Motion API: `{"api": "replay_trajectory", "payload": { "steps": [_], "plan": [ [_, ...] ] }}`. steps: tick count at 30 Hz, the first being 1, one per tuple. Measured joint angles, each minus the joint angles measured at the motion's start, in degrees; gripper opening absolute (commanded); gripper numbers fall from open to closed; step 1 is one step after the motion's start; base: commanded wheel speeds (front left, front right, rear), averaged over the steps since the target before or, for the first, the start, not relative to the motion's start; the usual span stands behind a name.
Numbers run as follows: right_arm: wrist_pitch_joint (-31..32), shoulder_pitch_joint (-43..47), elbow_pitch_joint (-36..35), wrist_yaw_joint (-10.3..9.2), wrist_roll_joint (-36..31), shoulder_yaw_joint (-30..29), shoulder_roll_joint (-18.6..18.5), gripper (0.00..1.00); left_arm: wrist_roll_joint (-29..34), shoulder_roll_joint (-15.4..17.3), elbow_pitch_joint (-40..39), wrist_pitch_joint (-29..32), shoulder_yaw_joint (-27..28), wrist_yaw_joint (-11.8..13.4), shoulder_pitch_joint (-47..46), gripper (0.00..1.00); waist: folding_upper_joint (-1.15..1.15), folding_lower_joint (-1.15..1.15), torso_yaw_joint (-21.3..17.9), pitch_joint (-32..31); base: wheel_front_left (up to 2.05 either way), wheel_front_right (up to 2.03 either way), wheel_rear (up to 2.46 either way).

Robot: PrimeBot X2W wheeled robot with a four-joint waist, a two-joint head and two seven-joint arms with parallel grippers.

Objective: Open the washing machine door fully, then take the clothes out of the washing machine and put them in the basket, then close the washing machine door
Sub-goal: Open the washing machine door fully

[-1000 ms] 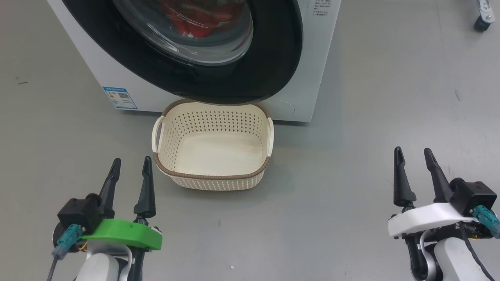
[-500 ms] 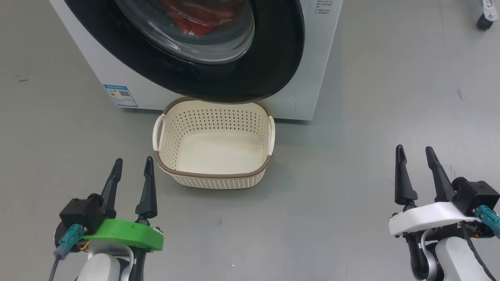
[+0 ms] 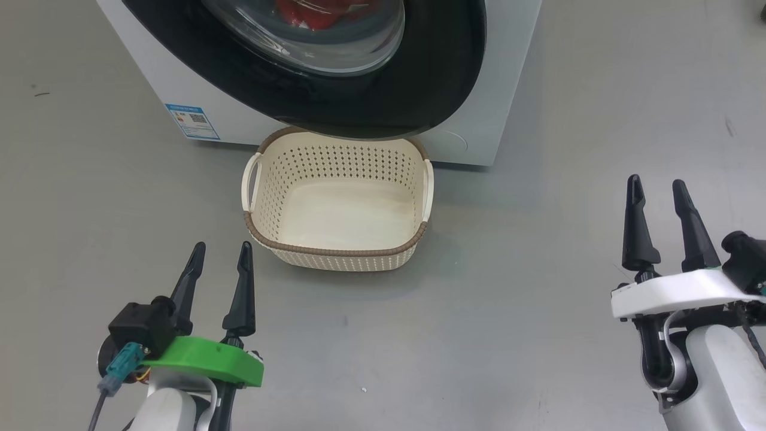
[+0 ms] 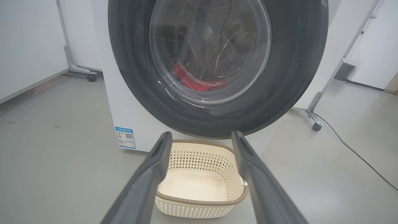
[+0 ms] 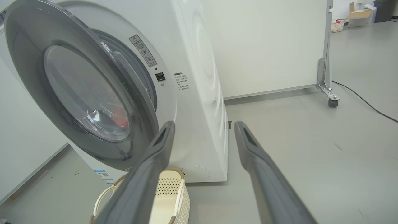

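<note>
Two grippers hang low over the grey floor [image 3: 538,311], the left gripper [image 3: 221,246] at the lower left and the right gripper [image 3: 656,181] at the lower right. Each has its long dark fingers [image 3: 635,227] spread wide and holds nothing. Ahead stands the white washing machine [image 3: 508,72]. The washing machine door [image 3: 434,78], glossy black around bulging glass, is ajar; in the right wrist view its right edge stands off the front.

Red clothes [image 3: 311,12] lie inside, seen through the glass. The basket [image 3: 335,252], cream perforated plastic, sits on the floor just before the machine, under the door's lower rim, and is empty.

The door looks rigid and slippery, so hooking its free right edge seems best. The clothes look soft, light and limp, and pinching a fold should lift them.
</note>
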Motion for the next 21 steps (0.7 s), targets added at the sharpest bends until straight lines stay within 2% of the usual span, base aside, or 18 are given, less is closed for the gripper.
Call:
{"api": "replay_trajectory", "payload": {
  "steps": [11,17,18,19,21],
  "plan": [
    [5.38,-9.32,-0.74,2.0,7.17,-3.21,-0.23,1.0,-0.15,0.01,-0.27,0.0,-1.77,-0.01,-1.79,1.0,0.0,0.0,2.53,3.23,0.0,0.0,0.0],
    [9.11,-16.35,-1.01,2.01,11.22,-5.59,-0.8,1.0,-0.67,0.01,-0.36,0.0,-2.96,-0.01,-2.87,1.0,0.0,0.0,4.02,5.17,0.0,0.0,0.0],
    [9.8,-17.47,-0.99,2.0,11.74,-5.87,-0.89,0.85,-0.73,0.0,-0.37,0.0,-3.33,-0.02,-3.13,1.0,0.0,0.0,4.3,5.48,0.0,0.0,0.0],
    [10.4,-18.58,-0.96,2.0,11.61,-5.82,-1.36,0.46,-0.74,-0.02,-0.45,0.0,-3.58,-0.02,-3.37,1.0,0.0,0.0,4.57,5.79,0.0,0.0,0.0],
    [11.59,-20.96,-0.87,2.0,11.06,-5.73,-2.96,0.0,-1.21,-0.02,-0.55,0.0,-3.87,-0.02,-3.7,1.0,0.0,0.0,5.15,6.42,0.0,0.0,0.0]
  ]
}}
